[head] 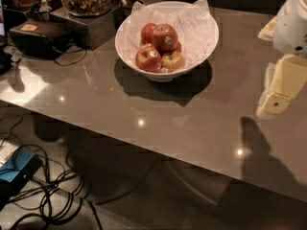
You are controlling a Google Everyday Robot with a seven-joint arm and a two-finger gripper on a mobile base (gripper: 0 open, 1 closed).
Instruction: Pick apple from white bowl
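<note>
The apple, a pale sticker on its side, sat atop the other apples in the paper-lined bowl at the far side of the table. The gripper hung at the right edge of view, well apart from the bowl; it was spread wide open. The fruit looked firm, smooth-skinned and fairly heavy, liable to slip. A hold from above across its widest part seemed safest.

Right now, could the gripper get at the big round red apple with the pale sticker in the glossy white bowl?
Probably yes. The gripper hangs at the right edge, apart from the glossy white bowl; the stickered red apple lies topmost, uncovered, and nothing stands between them.
</note>
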